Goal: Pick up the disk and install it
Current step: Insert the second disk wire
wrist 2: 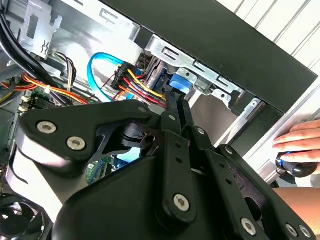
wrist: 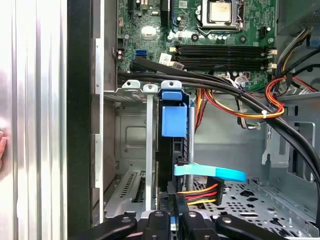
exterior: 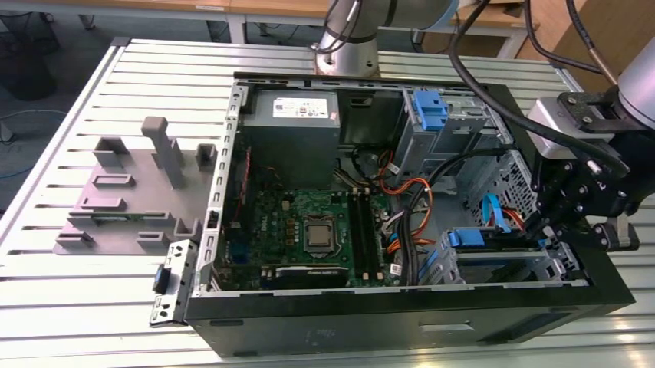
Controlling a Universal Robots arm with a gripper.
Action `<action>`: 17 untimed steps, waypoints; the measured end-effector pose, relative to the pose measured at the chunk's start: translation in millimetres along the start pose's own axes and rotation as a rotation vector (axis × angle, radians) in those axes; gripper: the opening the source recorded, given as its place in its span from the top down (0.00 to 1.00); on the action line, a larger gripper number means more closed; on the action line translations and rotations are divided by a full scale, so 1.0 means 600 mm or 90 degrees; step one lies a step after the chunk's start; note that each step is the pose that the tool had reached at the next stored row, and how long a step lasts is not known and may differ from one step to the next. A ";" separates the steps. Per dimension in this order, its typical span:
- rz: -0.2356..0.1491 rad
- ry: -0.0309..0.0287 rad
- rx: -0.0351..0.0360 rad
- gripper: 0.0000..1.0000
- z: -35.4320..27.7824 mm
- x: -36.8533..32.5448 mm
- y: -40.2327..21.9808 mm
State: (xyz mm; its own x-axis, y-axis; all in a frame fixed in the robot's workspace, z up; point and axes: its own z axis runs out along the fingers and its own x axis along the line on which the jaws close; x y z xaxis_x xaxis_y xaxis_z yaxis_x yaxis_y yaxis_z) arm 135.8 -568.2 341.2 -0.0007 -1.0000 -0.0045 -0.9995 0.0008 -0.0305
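The disk (wrist: 172, 150) stands edge-on in the lower drive cage (wrist: 131, 145) of the open computer case (exterior: 409, 314), its blue bracket (wrist: 174, 120) toward the motherboard. A blue data cable (wrist: 210, 172) and red-yellow power wires plug into its rear. My gripper (wrist: 174, 216) sits at that rear end, its dark fingers (wrist: 159, 217) closed together. In the second wrist view the gripper (wrist 2: 179, 100) narrows onto the blue bracket (wrist 2: 181, 82). In the exterior view the gripper (exterior: 539, 230) hangs at the case's right, beside the bracket (exterior: 473, 238).
Black cable bundles (wrist: 200, 80) cross between cage and motherboard (exterior: 307, 230). A second blue bracket (exterior: 432, 111) sits in the upper bay, beside the power supply (exterior: 297, 111). A grey fixture (exterior: 133, 192) stands on the slatted table. A person's hand (wrist 2: 300, 137) rests outside the case wall.
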 end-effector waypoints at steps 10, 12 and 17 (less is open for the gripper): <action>0.000 0.0002 0.0000 0.84 0.003 0.002 0.000; 0.000 0.0000 0.0000 0.84 0.004 0.002 0.000; 0.000 0.0010 0.0000 0.76 0.005 0.002 0.000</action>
State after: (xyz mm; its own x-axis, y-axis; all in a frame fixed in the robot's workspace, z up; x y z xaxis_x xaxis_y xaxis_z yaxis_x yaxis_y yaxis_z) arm 135.8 -569.6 338.4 -0.0004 -1.0000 -0.0029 -0.9995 0.0005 -0.0305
